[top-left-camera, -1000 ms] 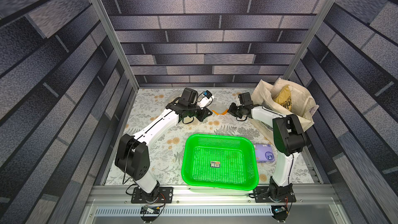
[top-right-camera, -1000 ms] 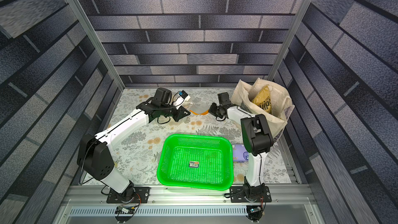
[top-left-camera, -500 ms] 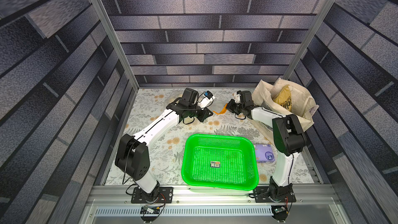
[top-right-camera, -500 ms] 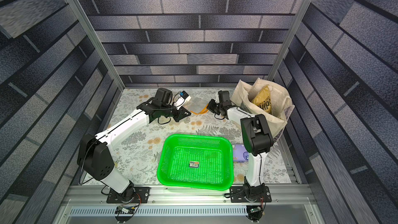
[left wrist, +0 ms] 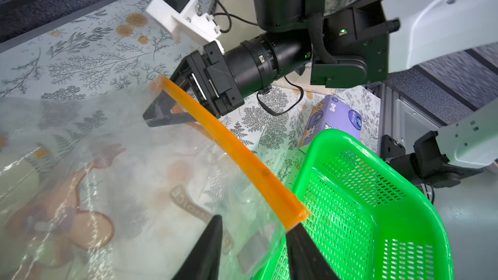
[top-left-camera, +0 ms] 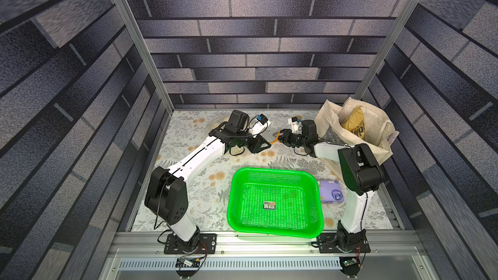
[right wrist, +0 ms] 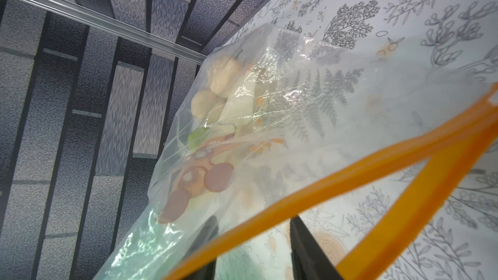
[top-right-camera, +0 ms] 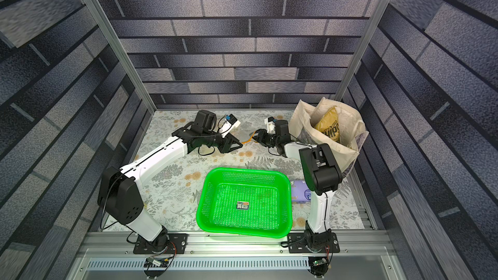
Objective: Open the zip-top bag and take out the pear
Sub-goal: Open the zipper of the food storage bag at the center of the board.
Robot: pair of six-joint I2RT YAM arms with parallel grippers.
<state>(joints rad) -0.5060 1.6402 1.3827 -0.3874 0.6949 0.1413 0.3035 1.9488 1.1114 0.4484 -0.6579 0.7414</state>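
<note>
Risks first. Neither gripper is pinching the bag [left wrist: 129,173], so nothing pins it to the table [top-left-camera: 207,206]. A push into the mouth will likely shove the whole bag back instead of getting inside. The film is limp and slick. The strip [right wrist: 323,187] is parted at the right-gripper end and looks closed toward the left one. I expect the halves to sag together or fold over a finger. The pear [right wrist: 234,103] is, I think, the pale shape by the green leaf, though I'm not certain through the film. It lies deep at the closed end beside two beige lumps [right wrist: 223,76], so a blind reach could grab the wrong item, or film with it.

My left gripper [left wrist: 256,223] is released, jaws about half apart. The bag corner and strip end lie in the gap, and the strip end seems to touch one finger [left wrist: 304,257], with no clamp. My right gripper [right wrist: 253,220] is the same, released and half apart. Only one strip half crosses its gap; contact unclear.

The bag sits at the back of the table, between my two grippers.
</note>
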